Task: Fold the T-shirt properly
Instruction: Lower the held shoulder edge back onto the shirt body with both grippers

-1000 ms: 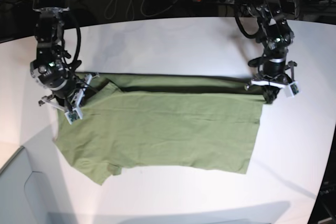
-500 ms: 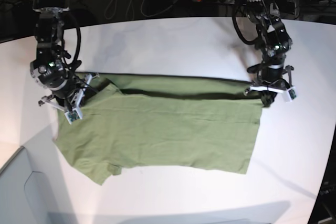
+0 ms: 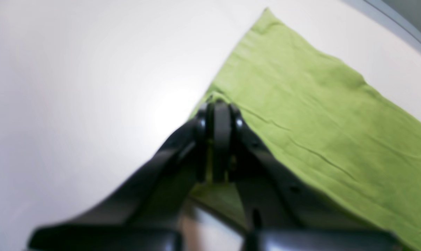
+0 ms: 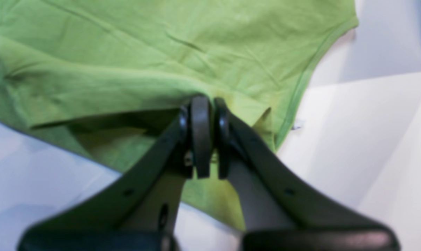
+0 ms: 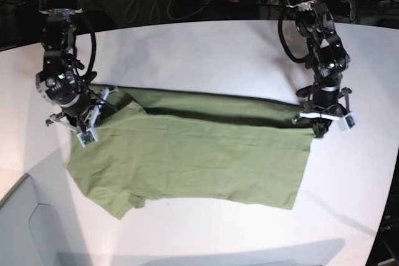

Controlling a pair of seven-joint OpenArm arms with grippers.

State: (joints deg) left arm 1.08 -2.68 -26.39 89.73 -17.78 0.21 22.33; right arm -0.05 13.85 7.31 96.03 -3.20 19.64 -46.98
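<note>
The T-shirt (image 5: pixel 193 154) is spread across the middle of the white tabletop (image 5: pixel 206 54), its far long edge doubled over toward the near side so that a dark shadowed crease runs along the far side. The right gripper (image 5: pixel 87 119) is seen at the left end of that fold, and in the right wrist view its jaws are closed on a pinch of green cloth near the sleeve hem. The left gripper (image 5: pixel 319 126) is at the right end of the fold; in the left wrist view its jaws are pressed together at the very corner of the fabric, so a grip on the T-shirt is judged likely (the blur leaves the cloth between them hard to make out).

The step in hand is judged to be the lengthwise fold, with the far edge being carried toward the near hem. For this to be done well, both ends should be drawn at an even pace and kept at the same height, so that the crease stays straight and the layers are not skewed. Slight tension should be held between the two grips to keep the middle from sagging. The jaws should be released only once the carried edge is laid flat and lined up with the near hem (the loose sleeve at the near left may need tucking).
</note>
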